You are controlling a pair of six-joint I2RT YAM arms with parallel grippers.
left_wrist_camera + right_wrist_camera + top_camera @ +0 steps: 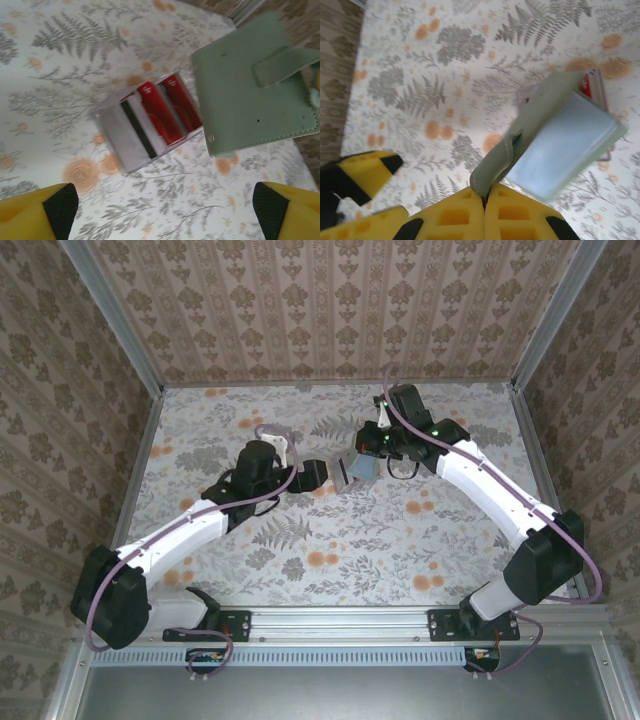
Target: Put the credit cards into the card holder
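Fern-and-blossom cloth (330, 570) covers the table, with patterned wallpaper (330, 310) on the walls around it. I start at my right gripper (485, 212). Its wrist camera shows the yellow fingers pressed together on the strap (499, 162) of the card holder (565, 145). The holder hangs tilted just ahead of the fingertips, its pale blue-grey face toward the lens. Past its far edge a sliver of red peeks out: the credit cards (150, 122), and that view gives me little more of them.

The left wrist camera fills the gap. My left gripper (165, 220) stands wide and released, with nothing between its pads (55, 212). Ahead of it the cards lie flat on the cloth, fanned as grey, white, black and red stripes. Beyond them, to the right in that view, is the holder's green outer side with its strap tab. Its lower corner overlaps the red end of the fan; whether they touch I cannot tell.

From overhead I see both grippers near mid-table facing one another, with the holder between them. The cards are too small there to make out.
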